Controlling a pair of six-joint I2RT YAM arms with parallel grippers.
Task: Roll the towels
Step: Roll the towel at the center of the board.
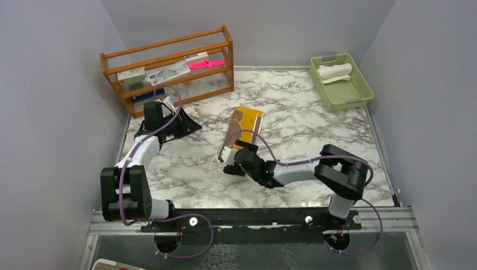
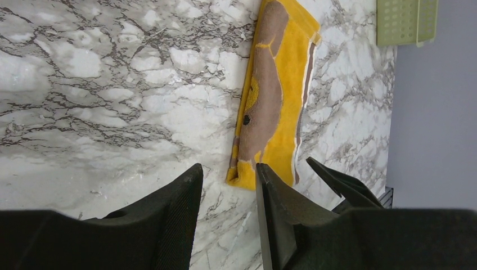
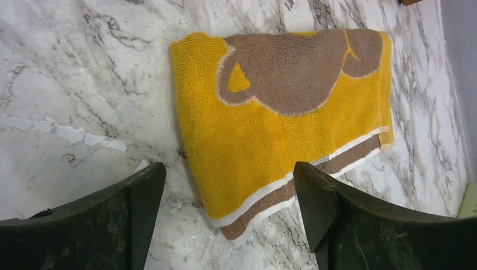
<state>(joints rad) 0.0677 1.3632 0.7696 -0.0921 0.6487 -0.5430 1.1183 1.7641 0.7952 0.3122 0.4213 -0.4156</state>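
We count one done: the white towel [image 1: 335, 71] lies rolled in the basket [image 1: 360, 90], far beyond our right gripper [image 3: 229, 169]. The yellow towel [image 3: 270, 140], not yet rolled, lies flat just ahead of its wide, empty jaws. Our left gripper [image 2: 228, 169], part-open, holds nothing.

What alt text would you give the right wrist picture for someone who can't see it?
A mustard-yellow towel with a brown pattern lies flat on a marble-look table. Two black jaws stand open at the bottom edge.
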